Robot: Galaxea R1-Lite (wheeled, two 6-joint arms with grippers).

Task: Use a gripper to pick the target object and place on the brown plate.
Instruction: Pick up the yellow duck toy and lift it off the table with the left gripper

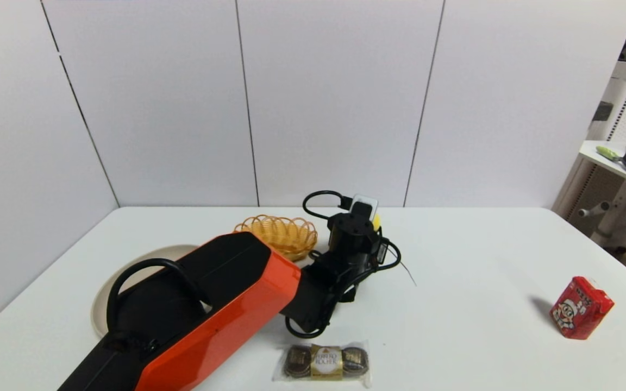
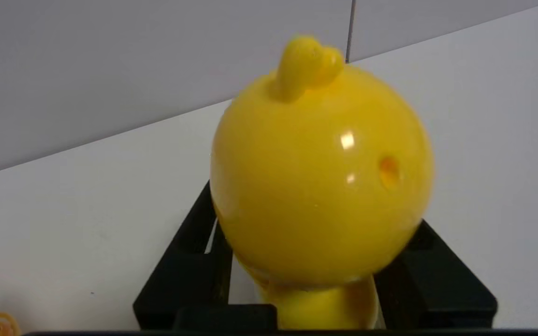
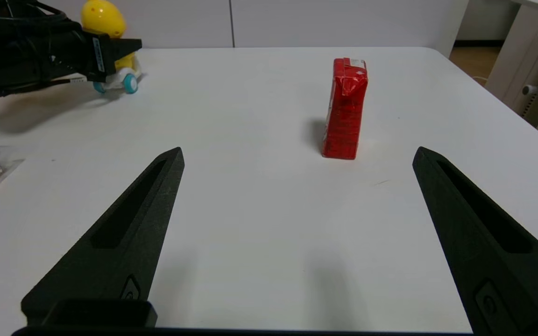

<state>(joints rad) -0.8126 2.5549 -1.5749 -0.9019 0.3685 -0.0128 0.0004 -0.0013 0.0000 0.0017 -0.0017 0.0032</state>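
Orange and black, the left arm reaches over the plate (image 1: 107,287); its gripper (image 1: 368,224) hides most of the duck (image 1: 376,221) by the basket (image 1: 279,233). Left wrist: the duck (image 2: 321,182) stands upright between closing fingers (image 2: 189,275). Right wrist: the right gripper (image 3: 297,158) hangs open over the table; the duck (image 3: 105,28) stands on its wheels, far from the carton (image 3: 343,109).

The woven basket (image 1: 277,234) stands between the yellow duck toy (image 1: 376,220) and the tan plate (image 1: 139,267). Near the middle lies a chocolate packet (image 1: 324,363). On the right, bare surface (image 1: 470,271) spreads around the red carton (image 1: 580,307).
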